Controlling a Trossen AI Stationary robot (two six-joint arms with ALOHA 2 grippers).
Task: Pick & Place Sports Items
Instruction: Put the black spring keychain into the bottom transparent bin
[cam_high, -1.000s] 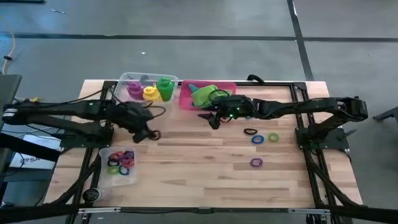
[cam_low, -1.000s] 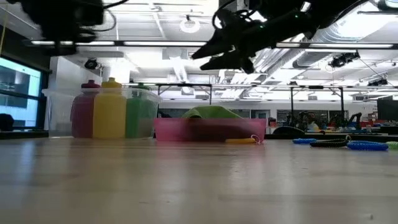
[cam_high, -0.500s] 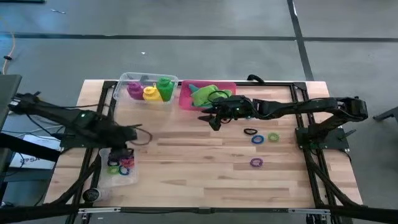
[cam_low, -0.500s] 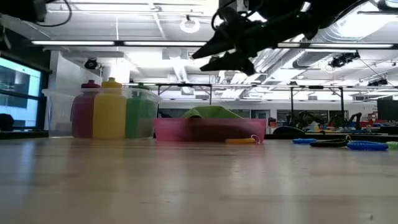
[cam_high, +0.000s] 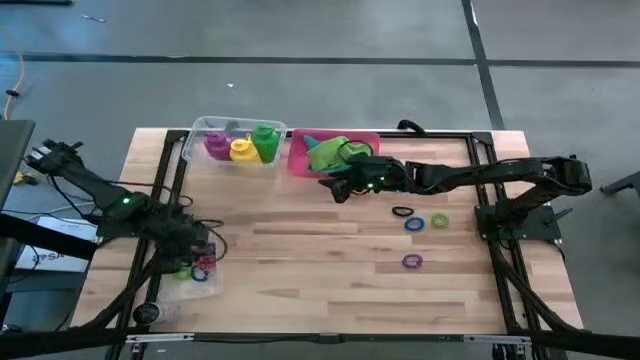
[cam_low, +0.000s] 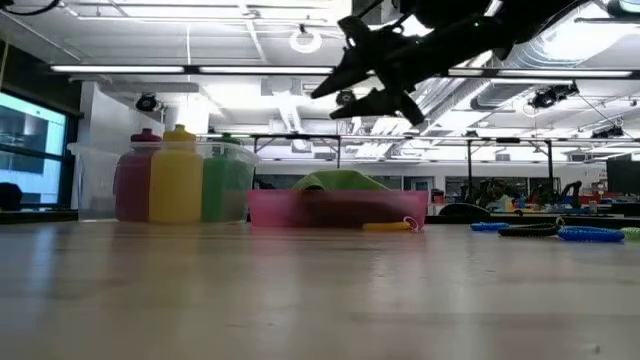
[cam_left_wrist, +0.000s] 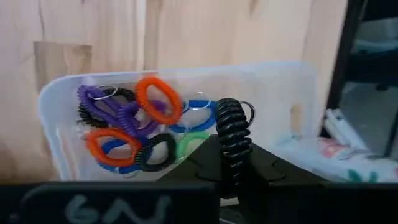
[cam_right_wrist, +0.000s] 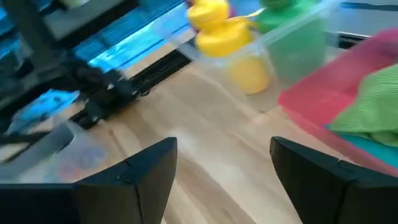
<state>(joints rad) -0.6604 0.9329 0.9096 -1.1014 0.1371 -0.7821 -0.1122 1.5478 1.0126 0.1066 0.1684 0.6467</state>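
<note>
— So why was the left gripper (cam_left_wrist: 231, 163) sitting right over the clear tub (cam_left_wrist: 273, 93)?
— Its fingers were pinched together on a black coil ring (cam_left_wrist: 232, 127), and the tub lay just ahead of and below them. Judging by that, the ring was being carried there to join the others.
— What was already in the tub?
— A heap of coloured rings (cam_left_wrist: 134, 127): orange, purple, blue, green, black. The sorted pile went there, so the held ring hung directly above it, not yet let go.
— And the right gripper (cam_low: 352, 85)?
— It hovered in the air with its fingers standing apart and nothing between them. The pink tray (cam_high: 300, 160) with the green cloth (cam_high: 328, 152) lay just beyond its tips, and the bottles' tub (cam_high: 197, 131), holding the purple bottle (cam_high: 217, 145), yellow bottle (cam_high: 241, 150) and green bottle (cam_high: 265, 141), was further off to one side.
— Anything left loose?
— Yes, several rings on the table (cam_high: 300, 250) behind the right gripper, back along its arm: a black ring (cam_high: 402, 212), a blue ring (cam_high: 415, 224), a green ring (cam_high: 439, 221) and a purple ring (cam_high: 412, 262). I'd guess it waited empty to fetch those next.
</note>
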